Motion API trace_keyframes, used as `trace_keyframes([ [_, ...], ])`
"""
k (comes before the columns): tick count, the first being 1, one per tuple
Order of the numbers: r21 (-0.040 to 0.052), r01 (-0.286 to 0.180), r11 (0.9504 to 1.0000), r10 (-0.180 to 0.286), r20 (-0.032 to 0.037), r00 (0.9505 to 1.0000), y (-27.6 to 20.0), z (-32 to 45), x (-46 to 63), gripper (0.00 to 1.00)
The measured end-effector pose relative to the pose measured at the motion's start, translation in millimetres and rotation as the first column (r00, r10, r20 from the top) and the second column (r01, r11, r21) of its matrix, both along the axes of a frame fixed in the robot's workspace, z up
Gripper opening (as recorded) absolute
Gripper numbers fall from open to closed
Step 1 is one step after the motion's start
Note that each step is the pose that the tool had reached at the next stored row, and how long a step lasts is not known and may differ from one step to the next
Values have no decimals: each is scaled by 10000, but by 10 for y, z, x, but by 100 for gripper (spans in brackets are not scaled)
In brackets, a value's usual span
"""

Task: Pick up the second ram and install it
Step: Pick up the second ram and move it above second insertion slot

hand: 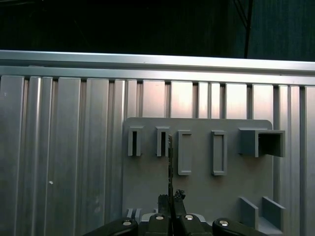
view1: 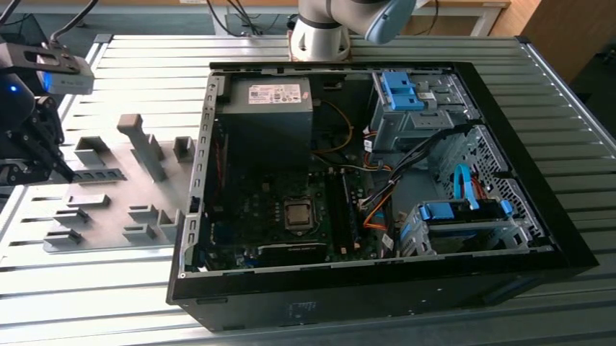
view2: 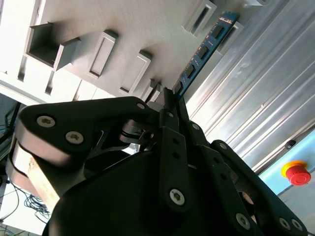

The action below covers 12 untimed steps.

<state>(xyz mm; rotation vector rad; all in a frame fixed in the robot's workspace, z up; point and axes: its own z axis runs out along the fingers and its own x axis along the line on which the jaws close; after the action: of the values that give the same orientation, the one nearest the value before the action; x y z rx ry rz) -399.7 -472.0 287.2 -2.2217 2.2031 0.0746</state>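
Observation:
The second ram point(view1: 101, 175) is a thin dark-blue stick lying along the grey fixture plate point(view1: 111, 216) at the exterior view's left, outside the computer case. My gripper point(view1: 66, 171) is at the stick's near end. In the second wrist view the ram point(view2: 204, 46) runs out from my gripper point(view2: 167, 94) towards two fixture blocks, with the fingers shut on its near end. The first wrist view shows the ram point(hand: 170, 157) edge-on, rising from my gripper point(hand: 170, 197). The black memory slots point(view1: 339, 204) lie beside the CPU socket point(view1: 298, 215) inside the case.
The open black computer case point(view1: 376, 288) fills the middle of the slatted metal table, with a power supply point(view1: 265, 108), blue drive cages point(view1: 405, 90) and loose cables point(view1: 380, 209). Grey fixture blocks point(view1: 144, 144) stand upright on the plate. A red stop button point(view2: 298, 174) sits off the table.

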Motion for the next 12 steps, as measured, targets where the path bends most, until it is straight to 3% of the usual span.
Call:
trace_keyframes([
  [12, -1, 0, 10000, 0, -1, 10000, 0, 29, 0, 14],
])
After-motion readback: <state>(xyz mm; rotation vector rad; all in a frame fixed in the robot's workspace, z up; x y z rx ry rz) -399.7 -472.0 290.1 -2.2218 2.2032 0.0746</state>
